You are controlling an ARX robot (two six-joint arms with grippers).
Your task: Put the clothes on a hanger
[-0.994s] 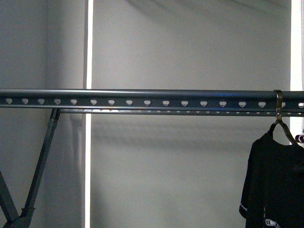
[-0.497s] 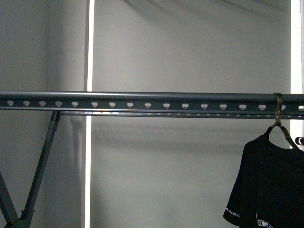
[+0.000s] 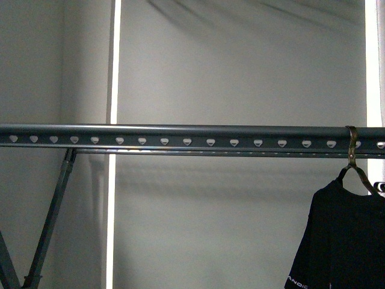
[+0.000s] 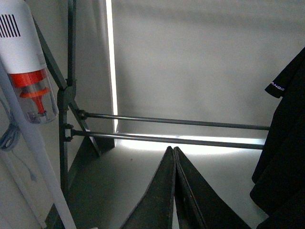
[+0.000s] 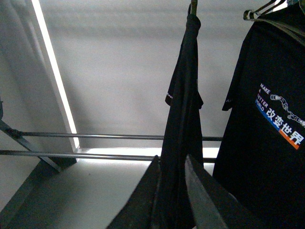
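Counted one long rack rail (image 3: 180,137) spanning the front view, one slanted leg (image 3: 51,217) at its left. Hung one black T-shirt (image 3: 346,235) by its coat hanger hook (image 3: 351,144) at the rail's far right. Showed left gripper (image 4: 174,191) pressed closed, empty; right gripper (image 5: 172,200) slightly parted, shirt fabric between, grip unclear. Showed two shirts in right wrist view, second shirt (image 5: 271,119) printed.

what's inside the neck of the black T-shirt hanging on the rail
A coat hanger: its hook loops over the rack rail and its neck enters the T-shirt collar. The hanger's outer ends are hidden by the black fabric.
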